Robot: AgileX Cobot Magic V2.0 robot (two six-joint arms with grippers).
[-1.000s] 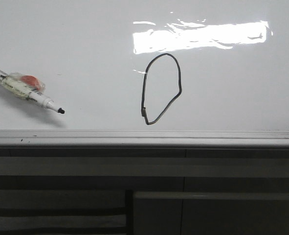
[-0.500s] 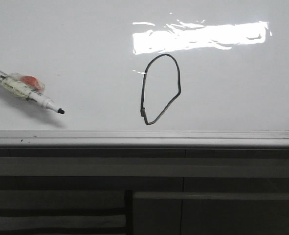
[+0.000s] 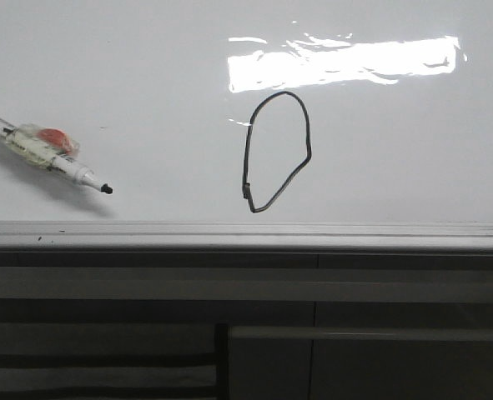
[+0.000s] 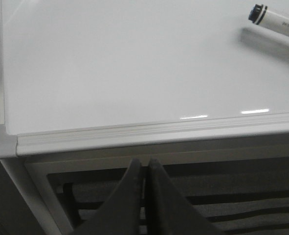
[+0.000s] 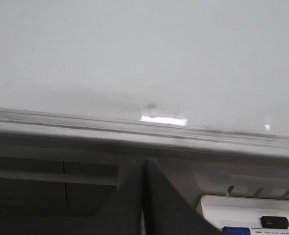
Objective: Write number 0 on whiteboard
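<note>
Your whiteboard (image 3: 146, 67) fills the upper half of the front view, glossy white, with a bright rectangular glare (image 3: 342, 62) near its top. Its far edges run out of frame. A grey metal rail (image 3: 246, 235) closes the near edge; below it sits a dark grey panelled surface (image 3: 146, 333), too dim to read in detail. You can't make out any desk under the board.

The number 0 (image 3: 277, 150) is drawn on the whiteboard just under the glare, right of centre: a thin black closed loop, lopsided, narrowing to a point at the bottom, close above the rail.

A marker (image 3: 50, 150) lies on the board well to the left of the 0, black tip pointing toward it, wrapped in clear tape with an orange patch; its back end is cut off by the frame edge. Nothing grips it.

Your left tool (image 4: 144, 169) has both fingers pressed together, clenched on nothing, below the rail near the board's corner. Your right tool (image 5: 144, 169) is likewise clenched and empty, below the rail. Neither tool shows in the front view.
</note>
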